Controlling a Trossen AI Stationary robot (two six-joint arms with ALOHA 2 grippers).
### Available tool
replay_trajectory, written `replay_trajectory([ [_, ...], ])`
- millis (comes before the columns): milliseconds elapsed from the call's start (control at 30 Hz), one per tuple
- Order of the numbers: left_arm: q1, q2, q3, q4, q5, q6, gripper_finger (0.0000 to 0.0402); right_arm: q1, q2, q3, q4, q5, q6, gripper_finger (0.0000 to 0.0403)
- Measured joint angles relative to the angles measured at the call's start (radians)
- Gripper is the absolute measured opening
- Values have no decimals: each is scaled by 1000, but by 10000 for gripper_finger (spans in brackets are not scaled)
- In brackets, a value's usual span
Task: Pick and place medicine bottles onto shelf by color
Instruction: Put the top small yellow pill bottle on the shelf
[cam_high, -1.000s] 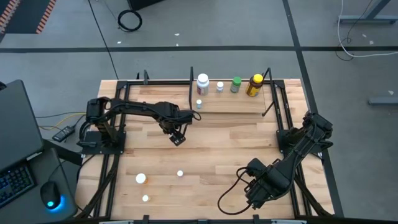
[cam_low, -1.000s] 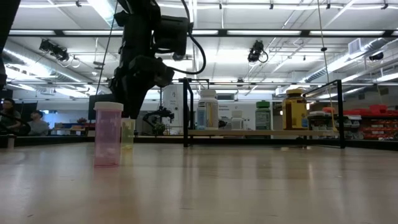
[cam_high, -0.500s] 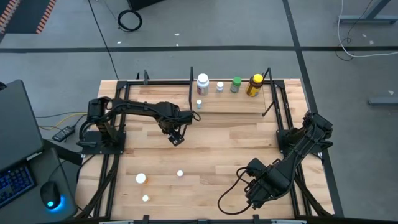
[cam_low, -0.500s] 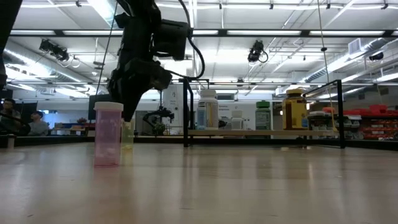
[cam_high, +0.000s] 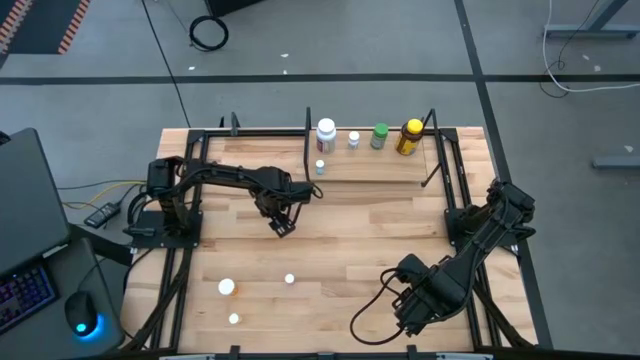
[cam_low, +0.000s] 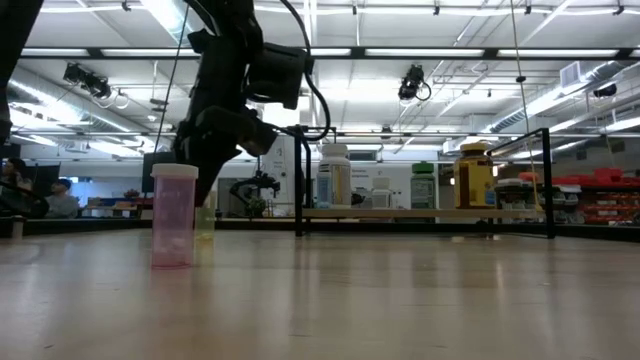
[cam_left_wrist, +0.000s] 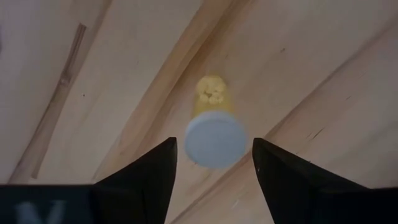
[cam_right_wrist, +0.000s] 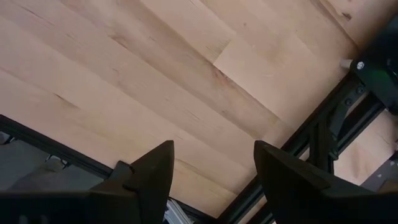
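Observation:
A small yellow bottle (cam_left_wrist: 211, 99) with a white cap (cam_left_wrist: 216, 138) stands upright on the wooden table, left of centre. My left gripper (cam_left_wrist: 213, 142) points down over it, open, one finger on either side of the cap with a gap at each. In the high view my left gripper (cam_high: 284, 228) hides the bottle. In the low view the bottle (cam_low: 206, 218) shows below the gripper (cam_low: 205, 180). The shelf (cam_high: 370, 168) at the far edge bears a large white bottle (cam_high: 326, 131), a small white one (cam_high: 353, 139), a green one (cam_high: 379, 135) and a yellow one (cam_high: 408, 137). My right gripper (cam_high: 410, 303) waits open near the front right.
Three small white-capped bottles (cam_high: 226, 287), (cam_high: 290, 279), (cam_high: 234, 319) stand near the front left; one shows pink (cam_low: 173, 215) in the low view. A tiny bottle (cam_high: 320, 167) sits on the shelf's left part. Black frame rails (cam_high: 180, 290) run along the table's sides.
My left gripper has come down slightly while hanging over the small yellow bottle, which has stayed where it was.

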Motion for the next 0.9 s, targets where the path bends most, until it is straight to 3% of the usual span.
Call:
replay_trajectory([
  [567,3,0,0,41,-1,42,211,0,0,0,-1,0,1,229],
  [900,3,0,0,52,-1,44,174,0,0,0,-1,0,1,229],
])
